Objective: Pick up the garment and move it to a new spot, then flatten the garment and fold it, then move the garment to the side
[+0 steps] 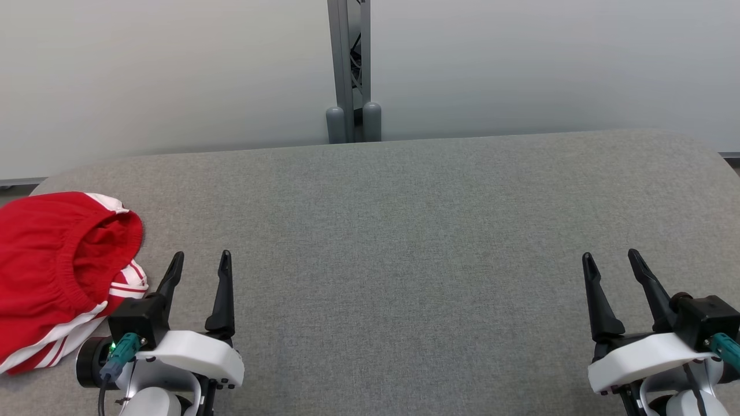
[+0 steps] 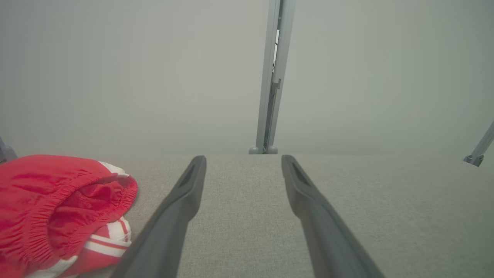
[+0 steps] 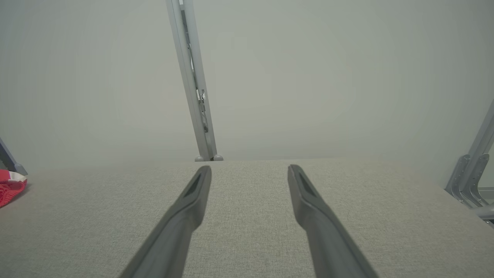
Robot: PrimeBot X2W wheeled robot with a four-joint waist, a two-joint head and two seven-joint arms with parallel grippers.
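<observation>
Grey fabric-topped table [image 1: 404, 242]. Red elastic-waist shorts with white stripes [image 1: 52, 271] bunched at left edge: unflattened, unfolded, so seemingly whole task left. Just beside it left gripper [image 1: 202, 254], well apart right gripper [image 1: 610, 254] — both with fingers spread, holding nothing.

- I'm looking at my left gripper [image 1: 202, 254]: two long black fingers [image 1: 221, 294], slim and tapering to points.
- Behind them is a glossy white shell [image 1: 196, 355], rounded, with small dark screws [image 1: 231, 383] along its lower edge.
- A boxy black block [image 1: 141, 318] is mounted on that shell. A teal plug [image 1: 122, 348] sits below it beside a tiny green light [image 1: 113, 347], and a thin black cable [image 1: 103, 398] runs down from the plug.
- Now my right gripper [image 1: 610, 254]: matching black fingers, a white right shell [image 1: 642, 355], a black right block [image 1: 702, 320] and a teal right plug [image 1: 725, 348].
- Up close on both wrist cameras, the fingers read matte dark grey, each with a shallow recessed slot near the tip.
</observation>
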